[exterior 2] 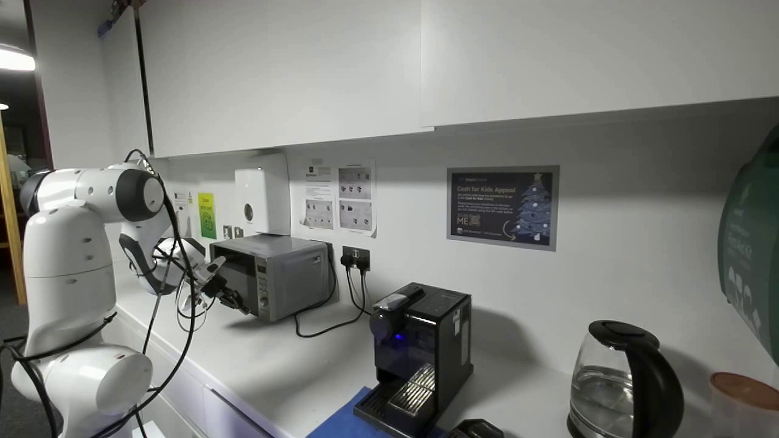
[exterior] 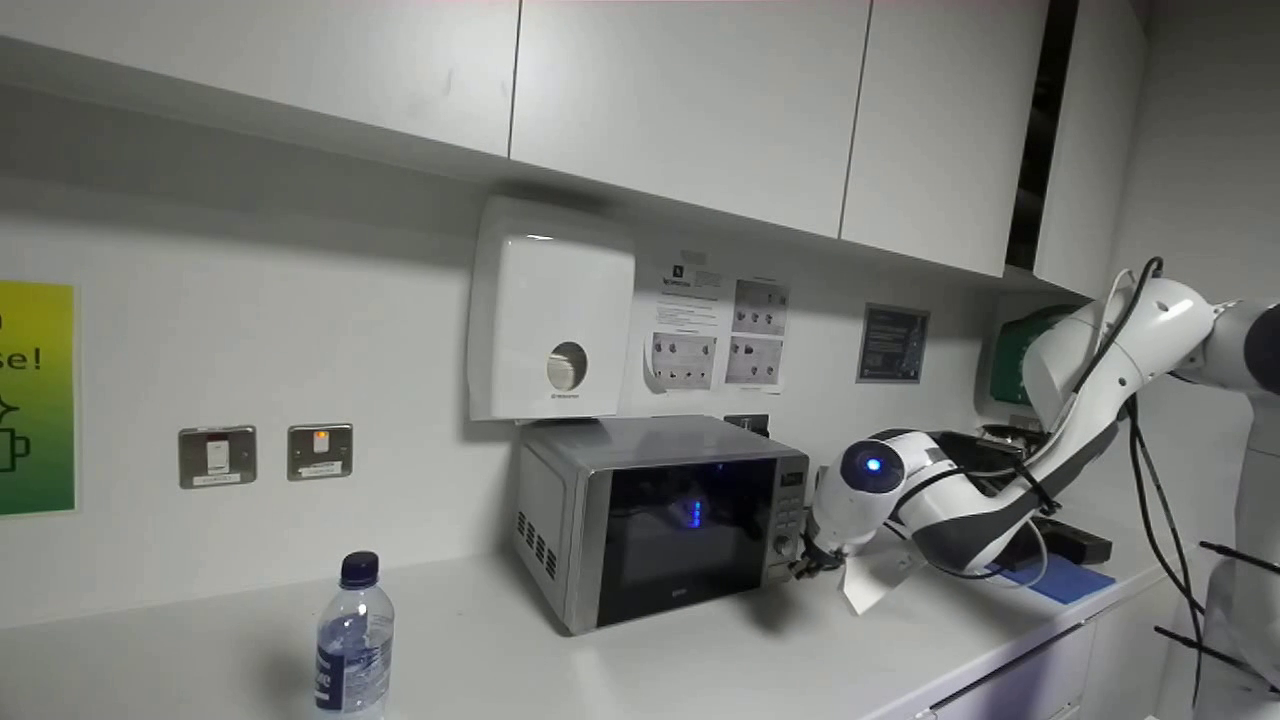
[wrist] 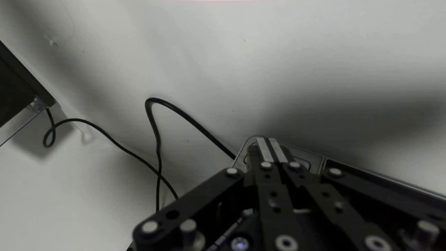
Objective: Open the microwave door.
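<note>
Poster (exterior 2: 503, 208) reads "Cash for Kids Appeal"

We see white cupboards (exterior: 690, 100) up high, pale wall (exterior: 400, 310) under, long white counter (exterior: 700, 670) below. We spot bright light (exterior 2: 15, 59), dark floor (exterior 2: 11, 322).

Kitchen area, microwave (exterior 2: 286, 277), coffee machine (exterior 2: 426, 347), kettle (exterior 2: 614, 383), wall cupboards (exterior: 690, 110)

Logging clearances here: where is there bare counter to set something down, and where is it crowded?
Bare counter lies between the bottle and the microwave, and in front of the microwave door. Crowded: by the control panel, where the claw hangs, and around the coffee machine, with the blue mat by it; black cables lie between machine and microwave.
</note>
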`<state>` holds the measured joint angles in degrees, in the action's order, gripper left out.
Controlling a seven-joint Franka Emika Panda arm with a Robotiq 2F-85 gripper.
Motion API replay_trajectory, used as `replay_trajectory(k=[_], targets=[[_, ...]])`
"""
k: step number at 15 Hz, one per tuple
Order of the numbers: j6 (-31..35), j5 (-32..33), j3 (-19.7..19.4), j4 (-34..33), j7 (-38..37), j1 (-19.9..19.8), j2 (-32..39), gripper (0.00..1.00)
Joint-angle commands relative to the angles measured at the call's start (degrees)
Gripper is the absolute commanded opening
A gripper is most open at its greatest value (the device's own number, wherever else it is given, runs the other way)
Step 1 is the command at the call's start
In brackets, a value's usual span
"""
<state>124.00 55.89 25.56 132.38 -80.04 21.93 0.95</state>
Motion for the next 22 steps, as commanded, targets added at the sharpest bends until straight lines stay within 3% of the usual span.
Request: replay_trajectory(k=[1, 8, 9, 22], targets=[[4.6, 1.7, -1.4, 1.1, -2.0, 0.2, -0.8, 0.00], [10.9, -0.2, -3.0, 2.2, -1.5, -0.4, -1.7, 0.00], [7.8, -0.3, -2.5, 0.3, -0.4, 0.3, -0.1, 0.01], [9.7, 1.8, -3.0, 1.3, -4.2, 0.1, -0.6, 0.00]])
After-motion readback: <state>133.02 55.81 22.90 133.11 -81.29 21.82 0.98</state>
